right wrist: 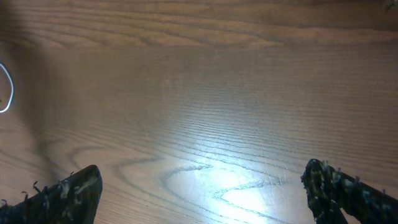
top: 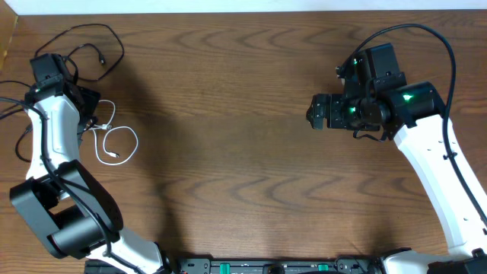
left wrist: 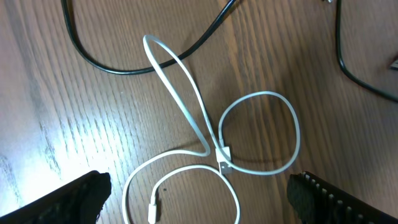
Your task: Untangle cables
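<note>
Overhead: the white cable [top: 136, 141] lies in loose loops. The black cables [top: 121, 49] lie just beyond it. The right gripper [top: 316, 112] hangs well apart from it, jaws spread wide and empty.

Left wrist: the left gripper [left wrist: 199, 190] hovers over the white cable [left wrist: 222, 155], jaws wide, gripping nothing.

Right wrist: a sliver of the white cable [right wrist: 6, 87] shows at the left edge.

Robotics lab bench: a white-and-black left arm [top: 53, 129] and right arm [top: 434, 152] rise from a mounting rail [top: 266, 266] at the near edge of a wood-grain table [top: 228, 152]. Green status lights [top: 409, 97] glow on the right arm, and loose cables [left wrist: 222, 154] lie at far left.
</note>
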Controlling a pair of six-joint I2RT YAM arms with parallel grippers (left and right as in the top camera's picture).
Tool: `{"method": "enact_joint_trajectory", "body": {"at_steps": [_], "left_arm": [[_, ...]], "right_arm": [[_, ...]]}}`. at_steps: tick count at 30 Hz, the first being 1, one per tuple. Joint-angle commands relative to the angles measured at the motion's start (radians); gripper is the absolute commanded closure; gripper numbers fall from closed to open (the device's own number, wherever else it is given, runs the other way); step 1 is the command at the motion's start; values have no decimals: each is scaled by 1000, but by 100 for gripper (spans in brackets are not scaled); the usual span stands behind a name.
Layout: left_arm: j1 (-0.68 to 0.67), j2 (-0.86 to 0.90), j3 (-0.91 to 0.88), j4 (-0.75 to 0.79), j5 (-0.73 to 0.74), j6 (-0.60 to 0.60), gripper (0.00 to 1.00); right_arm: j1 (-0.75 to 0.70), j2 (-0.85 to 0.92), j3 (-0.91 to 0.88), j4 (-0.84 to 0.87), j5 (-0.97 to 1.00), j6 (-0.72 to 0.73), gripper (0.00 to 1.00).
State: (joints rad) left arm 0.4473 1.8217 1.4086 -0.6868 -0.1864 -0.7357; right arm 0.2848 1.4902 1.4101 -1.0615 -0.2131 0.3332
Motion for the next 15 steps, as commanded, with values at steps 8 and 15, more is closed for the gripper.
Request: {"method": "enact_joint_trajectory", "body": {"at_steps": [8,15], "left_arm": [[26,148,-3,129,-35,25,26],[26,177,-2,149,17,26,81]], "right_arm": [[-2,-11,-8,-13,-7,11,1],[-2,-11,-8,-11,-7,11,1]]}}
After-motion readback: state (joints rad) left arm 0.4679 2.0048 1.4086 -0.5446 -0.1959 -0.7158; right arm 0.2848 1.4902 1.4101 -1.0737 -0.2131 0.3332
